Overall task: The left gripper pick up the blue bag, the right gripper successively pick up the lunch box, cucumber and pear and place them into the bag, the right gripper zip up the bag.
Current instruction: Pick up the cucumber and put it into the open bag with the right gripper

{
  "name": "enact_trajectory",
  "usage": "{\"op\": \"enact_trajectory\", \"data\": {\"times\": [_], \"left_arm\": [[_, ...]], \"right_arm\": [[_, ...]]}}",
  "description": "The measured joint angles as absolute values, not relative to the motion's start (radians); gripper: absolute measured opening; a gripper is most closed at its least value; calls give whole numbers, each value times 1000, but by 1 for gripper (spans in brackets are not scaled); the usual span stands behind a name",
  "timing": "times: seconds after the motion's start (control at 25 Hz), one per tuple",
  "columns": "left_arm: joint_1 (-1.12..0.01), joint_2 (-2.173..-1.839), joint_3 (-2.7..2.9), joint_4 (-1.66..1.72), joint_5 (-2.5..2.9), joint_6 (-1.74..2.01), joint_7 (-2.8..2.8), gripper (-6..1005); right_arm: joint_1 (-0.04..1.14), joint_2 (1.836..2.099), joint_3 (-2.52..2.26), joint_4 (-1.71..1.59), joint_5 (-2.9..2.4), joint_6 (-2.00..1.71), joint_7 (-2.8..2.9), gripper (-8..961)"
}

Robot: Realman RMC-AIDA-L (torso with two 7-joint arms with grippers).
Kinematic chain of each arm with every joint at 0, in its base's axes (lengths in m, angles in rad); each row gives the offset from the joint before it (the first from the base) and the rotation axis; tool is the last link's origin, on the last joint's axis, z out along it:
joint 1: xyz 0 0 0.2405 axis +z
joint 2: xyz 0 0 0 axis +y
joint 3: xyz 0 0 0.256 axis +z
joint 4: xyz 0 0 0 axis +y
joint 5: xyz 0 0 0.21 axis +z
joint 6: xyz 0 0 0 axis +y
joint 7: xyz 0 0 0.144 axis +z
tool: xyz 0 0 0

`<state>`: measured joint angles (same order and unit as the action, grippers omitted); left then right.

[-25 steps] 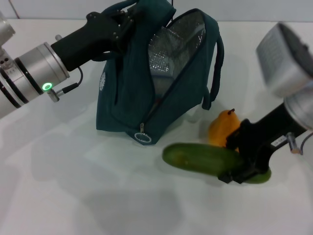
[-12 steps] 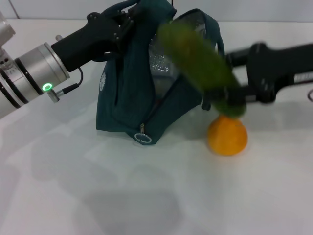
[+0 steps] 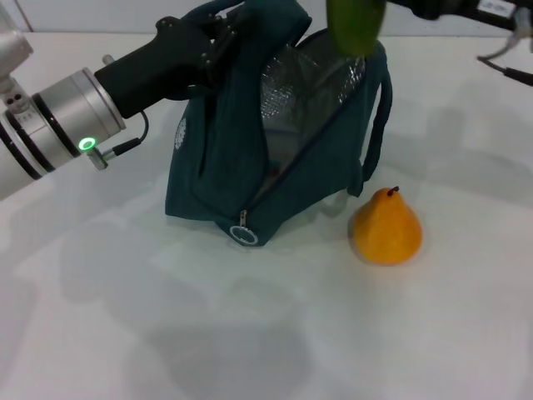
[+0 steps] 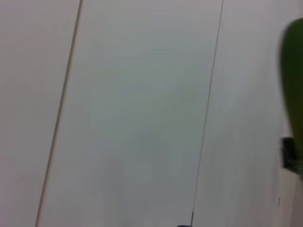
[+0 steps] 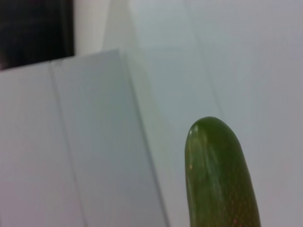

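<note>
Up at the far edge of the head view we catch the cucumber [image 3: 356, 23] hanging end-down above the open mouth of the blue bag [image 3: 275, 142], lifted well clear of the table [image 3: 250, 333] since a second ago, when it lay on the surface beside the pear [image 3: 386, 227]. We see only the black wrist of the right gripper [image 3: 454, 8] at the top right, so we cannot tell from here how its fingers sit on the cucumber. Over on the left, the left gripper [image 3: 218, 40] is clamped on the bag's top fabric, keeping it propped upright with the silver lining showing, just as before. The pear stands upright on the table to the right of the bag, near it but apart; a second ago it was already upright.

Switching to the left wrist view, we get mostly pale wall, with a green sliver of cucumber [image 4: 293, 85] at the edge.

From the right wrist view, the cucumber's [image 5: 220, 179] rounded tip pokes up at the lower right against white panels.
</note>
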<state>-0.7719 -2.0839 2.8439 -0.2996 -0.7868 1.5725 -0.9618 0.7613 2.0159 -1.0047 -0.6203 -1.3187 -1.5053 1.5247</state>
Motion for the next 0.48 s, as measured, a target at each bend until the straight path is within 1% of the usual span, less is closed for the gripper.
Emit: {"op": "enact_trajectory", "data": {"times": [0.16, 0.48], "left_arm": [[-776, -2083, 2844, -291, -782, 1573, -961, 47], [-785, -2083, 2844, -288, -764, 1574, -960, 47]], "right_arm": [[812, 2015, -1014, -566, -1330, -1465, 1519, 542], [833, 2018, -1148, -555, -1358, -1310, 1486, 541]]}}
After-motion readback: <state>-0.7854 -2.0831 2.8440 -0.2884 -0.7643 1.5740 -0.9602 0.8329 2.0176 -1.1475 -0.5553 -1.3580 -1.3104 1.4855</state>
